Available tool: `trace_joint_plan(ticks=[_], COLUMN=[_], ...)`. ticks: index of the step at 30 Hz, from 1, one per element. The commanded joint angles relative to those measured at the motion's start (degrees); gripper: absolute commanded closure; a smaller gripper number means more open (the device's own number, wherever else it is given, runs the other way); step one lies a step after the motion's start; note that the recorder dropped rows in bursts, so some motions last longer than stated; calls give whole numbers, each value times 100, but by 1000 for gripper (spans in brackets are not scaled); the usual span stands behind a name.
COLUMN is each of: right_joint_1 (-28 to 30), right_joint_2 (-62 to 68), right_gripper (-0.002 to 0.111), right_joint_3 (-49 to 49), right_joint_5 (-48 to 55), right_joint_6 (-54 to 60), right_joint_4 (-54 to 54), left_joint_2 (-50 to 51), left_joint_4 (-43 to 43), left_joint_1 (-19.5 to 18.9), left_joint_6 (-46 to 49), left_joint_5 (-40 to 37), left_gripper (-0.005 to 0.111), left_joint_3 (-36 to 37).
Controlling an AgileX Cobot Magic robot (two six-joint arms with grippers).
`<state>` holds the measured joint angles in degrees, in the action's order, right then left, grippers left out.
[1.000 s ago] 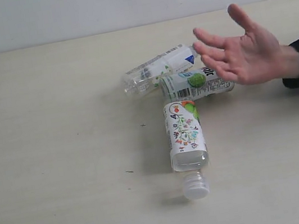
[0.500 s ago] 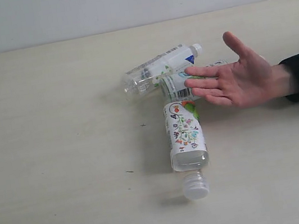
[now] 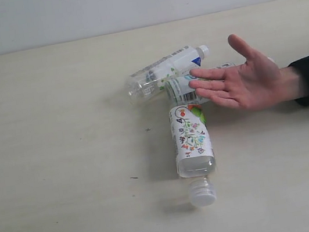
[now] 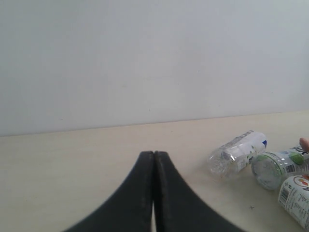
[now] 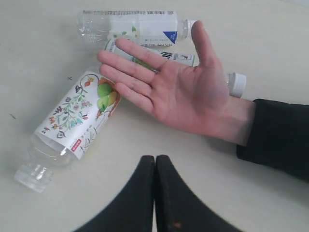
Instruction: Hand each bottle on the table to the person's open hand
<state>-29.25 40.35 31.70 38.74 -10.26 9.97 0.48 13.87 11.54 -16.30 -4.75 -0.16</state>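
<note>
1. Three small clear plastic bottles lie on their sides, bunched together on the wide pale cream tabletop (image 3: 58, 137).
2. The slim clear bottle with a white label (image 3: 165, 70) lies farthest back.
3. The clear bottle with a green-dot label (image 3: 181, 88) lies against it, partly hidden by fingers.
4. The clear bottle with a floral label (image 3: 192, 139) lies nearer, its white cap pointing away from the other two.
5. The person's bare open hand (image 3: 249, 83), on a black-sleeved arm, is spread palm-up over the green-dot bottle.
6. The left gripper (image 4: 154, 155) has its black jaws pressed together on nothing, apart from the bottles.
7. The right gripper (image 5: 155, 159) is likewise closed and empty, near the hand.
</note>
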Motion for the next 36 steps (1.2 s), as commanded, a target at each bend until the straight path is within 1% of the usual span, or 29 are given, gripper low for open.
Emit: trace_joint_plan(ticks=[1,3,7,11,14,18,19,23,25,28,29,32,34,36], right_joint_1=[-11,-11,-11,-11,-11,-11,-11,-11,32,157,210,304,319,319], right_joint_2=[287,592,1449,2558,3374,4251,4422,5226,5601,6207,6457,6966,7272,7511], right_gripper=[108,106,104,104,104,108,108,108,108,108,108,108,108,108], right_joint_3=[226,586,1693,3134,3984,4733,4848,5320,5554,6068,6317,6848,7221,7462], right_joint_5=[107,484,1258,2262,2620,2669,2620,2184,1990,1953,2044,2376,2713,2847], right_joint_6=[-164,-123,541,1213,2222,3577,3758,4916,5305,5749,5916,6671,6718,6444], right_joint_4=[407,419,419,710,1077,1327,1327,1316,1257,663,210,-631,-997,-1336], left_joint_2=[13,13,13,13,13,13,13,13,13,13,13,13,13,13], left_joint_4=[4,4,4,4,4,4,4,4,4,4,4,4,4,4], left_joint_1=[-25,-25,-25,-25,-25,-25,-25,-25,-25,-25,-25,-25,-25,-25], left_joint_6=[-40,-40,-40,-40,-40,-40,-40,-40,-40,-40,-40,-40,-40,-40], left_joint_5=[11,11,11,11,11,11,11,11,11,11,11,11,11,11], left_gripper=[107,107,107,107,107,107,107,107,107,107,107,107,107,107], left_joint_3=[16,16,16,16,16,16,16,16,16,16,16,16,16,16])
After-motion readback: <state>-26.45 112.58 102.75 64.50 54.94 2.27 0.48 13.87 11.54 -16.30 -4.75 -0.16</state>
